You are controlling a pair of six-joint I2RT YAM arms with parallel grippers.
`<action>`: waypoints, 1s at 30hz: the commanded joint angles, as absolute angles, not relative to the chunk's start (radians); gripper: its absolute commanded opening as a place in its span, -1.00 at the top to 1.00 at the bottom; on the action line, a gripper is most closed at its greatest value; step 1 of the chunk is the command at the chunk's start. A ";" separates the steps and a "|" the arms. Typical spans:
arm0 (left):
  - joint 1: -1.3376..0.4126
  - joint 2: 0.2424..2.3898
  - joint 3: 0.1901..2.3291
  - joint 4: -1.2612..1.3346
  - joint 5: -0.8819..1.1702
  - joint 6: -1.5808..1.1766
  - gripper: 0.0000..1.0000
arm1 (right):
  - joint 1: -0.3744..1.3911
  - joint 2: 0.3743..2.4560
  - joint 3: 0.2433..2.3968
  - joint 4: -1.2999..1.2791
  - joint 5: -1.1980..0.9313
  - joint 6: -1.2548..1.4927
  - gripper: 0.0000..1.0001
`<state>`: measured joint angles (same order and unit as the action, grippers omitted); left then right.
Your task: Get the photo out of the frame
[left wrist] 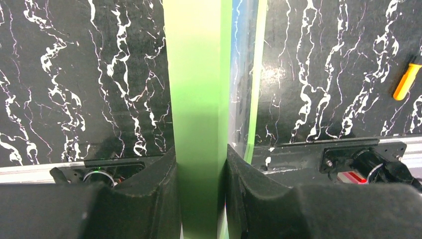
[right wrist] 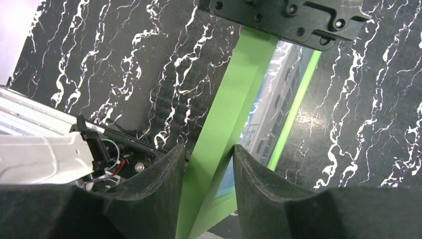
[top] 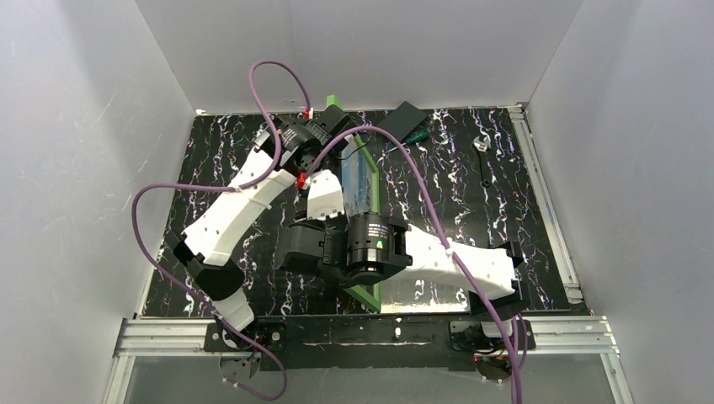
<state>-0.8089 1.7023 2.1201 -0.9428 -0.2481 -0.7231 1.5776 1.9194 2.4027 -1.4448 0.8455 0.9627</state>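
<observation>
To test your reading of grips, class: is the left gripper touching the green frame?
Touching. In the left wrist view both pads of the left gripper press flush against the frame, no gap either side.

Black white-veined table (top: 505,202): green frame (top: 335,105) on edge, black box (top: 405,118), orange-handled tool (left wrist: 407,81).

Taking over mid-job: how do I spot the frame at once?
Look at the middle of the black marbled table, between the two arms. The frame stands on edge there, running from far to near, its far end pinched in the left claw. Its bright-green border sets it apart from the blue photo inside it.
</observation>
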 commanded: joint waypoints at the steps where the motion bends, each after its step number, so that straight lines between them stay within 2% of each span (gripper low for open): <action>1: -0.833 1.739 2.145 -1.123 -0.437 -0.766 1.00 | 1.579 1.890 2.376 -1.522 0.892 1.029 0.02; 6: -0.852 1.764 2.161 -1.115 -0.451 -0.784 1.00 | 1.579 1.898 2.376 -1.572 0.903 1.055 -0.14; 11: -0.881 1.807 2.233 -1.160 -0.486 -0.770 1.00 | 1.574 1.883 2.337 -1.580 0.902 1.076 -0.03; 13: -0.886 1.808 2.236 -1.161 -0.487 -0.768 1.00 | 1.571 1.868 2.312 -1.578 0.904 1.092 0.27; 16: -0.886 1.791 2.214 -1.129 -0.476 -0.737 1.00 | 1.572 1.821 2.251 -1.556 0.912 1.111 0.83; 17: -0.886 1.786 2.210 -1.122 -0.473 -0.725 0.91 | 1.572 1.799 2.220 -1.545 0.914 1.120 0.97; 20: -0.885 1.756 2.197 -1.081 -0.461 -0.675 0.34 | 1.577 1.713 2.096 -1.488 0.919 1.140 0.97; 22: -0.884 1.721 2.172 -1.033 -0.446 -0.621 -0.09 | 1.579 1.638 1.969 -1.407 0.913 1.117 0.97; 25: -0.879 1.647 2.121 -0.957 -0.422 -0.562 -0.84 | 1.580 1.487 1.756 -1.219 0.881 1.054 0.97; 26: -0.872 1.621 2.106 -0.934 -0.401 -0.544 -0.95 | 1.579 1.425 1.679 -1.151 0.867 1.036 0.97; 30: -0.842 1.505 2.049 -0.850 -0.334 -0.500 -0.96 | 1.568 1.161 1.431 -0.932 0.817 0.989 0.97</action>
